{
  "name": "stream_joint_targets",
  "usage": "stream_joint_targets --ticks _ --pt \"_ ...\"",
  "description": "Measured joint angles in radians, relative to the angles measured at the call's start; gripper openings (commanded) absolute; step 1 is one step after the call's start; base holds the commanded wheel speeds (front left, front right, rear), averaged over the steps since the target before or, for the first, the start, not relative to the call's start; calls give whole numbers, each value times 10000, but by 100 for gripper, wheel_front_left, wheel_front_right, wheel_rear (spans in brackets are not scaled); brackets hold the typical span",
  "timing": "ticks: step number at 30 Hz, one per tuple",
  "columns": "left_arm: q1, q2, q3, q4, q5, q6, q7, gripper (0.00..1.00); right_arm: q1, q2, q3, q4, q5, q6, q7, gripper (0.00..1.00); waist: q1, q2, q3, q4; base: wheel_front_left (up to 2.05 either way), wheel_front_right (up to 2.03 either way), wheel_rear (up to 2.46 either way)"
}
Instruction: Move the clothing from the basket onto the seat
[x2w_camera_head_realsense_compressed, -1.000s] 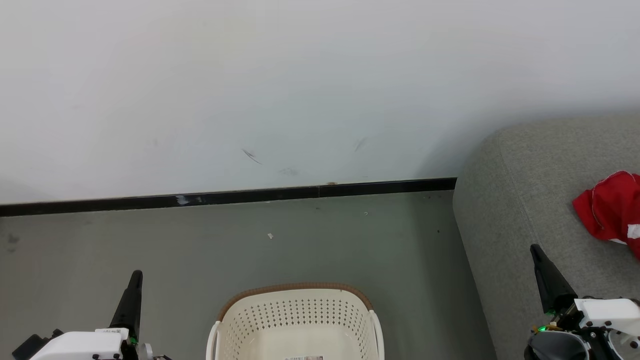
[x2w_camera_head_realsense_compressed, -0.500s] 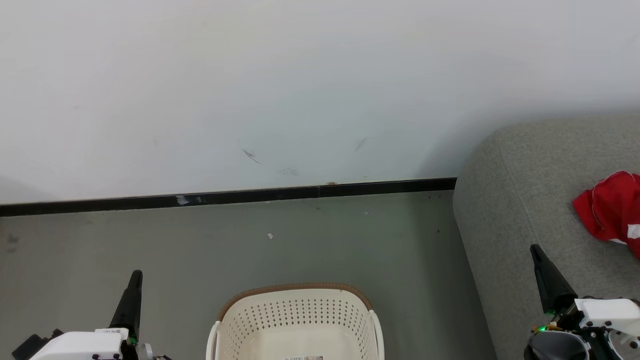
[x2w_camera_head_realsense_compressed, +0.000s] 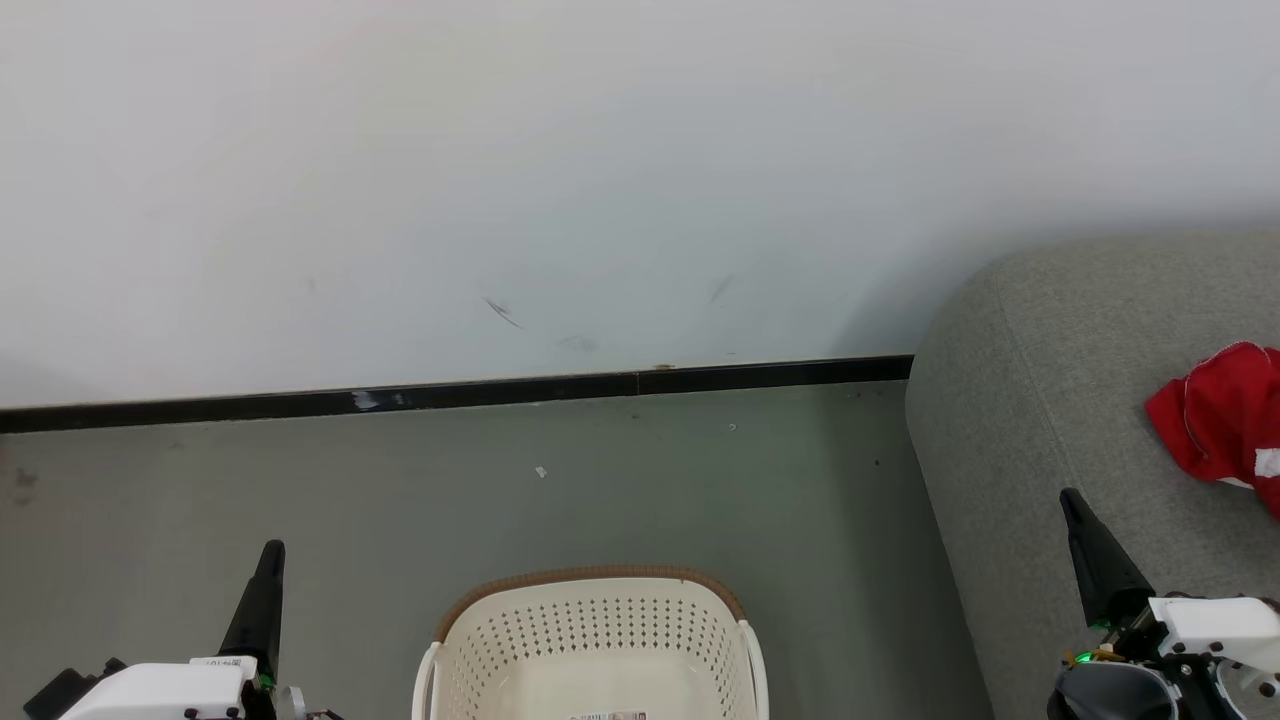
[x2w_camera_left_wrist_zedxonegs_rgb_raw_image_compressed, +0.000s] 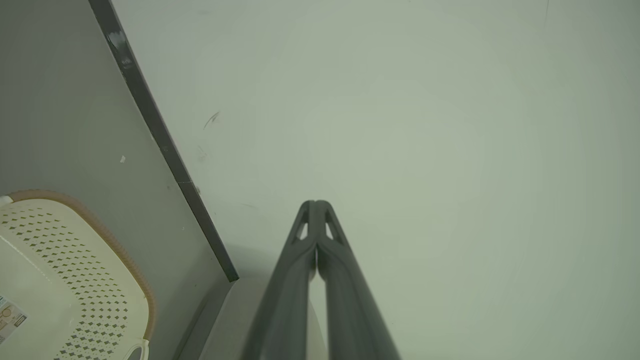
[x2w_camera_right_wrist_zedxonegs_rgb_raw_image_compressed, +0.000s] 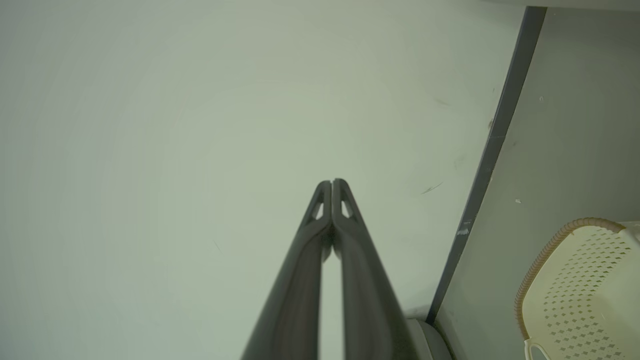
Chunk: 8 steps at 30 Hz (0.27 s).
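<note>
Left to right, you have the left gripper (x2w_camera_head_realsense_compressed: 270, 550) with its fingers pressed flat together, tips meeting and nothing between them (the left wrist view shows the same). At centre the basket (x2w_camera_head_realsense_compressed: 590, 577) stands on the grey floor (x2w_camera_head_realsense_compressed: 400, 480), short of the black skirting (x2w_camera_head_realsense_compressed: 500, 392) and apart from the seat's left side. The right gripper (x2w_camera_head_realsense_compressed: 1070, 497) is likewise pinched closed and empty, showing against the seat (x2w_camera_head_realsense_compressed: 1030, 340) near its left edge. The clothing (x2w_camera_head_realsense_compressed: 1215, 415) lies crumpled on the seat top, well in from that edge.
</note>
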Motion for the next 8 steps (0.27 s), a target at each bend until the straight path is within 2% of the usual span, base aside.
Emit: stream_joint_targets --ticks 8 --pt "0 -2 2 0 0 0 2 0 0 -2 2 0 0 0 0 0 0 0 0 0 0 0 0"
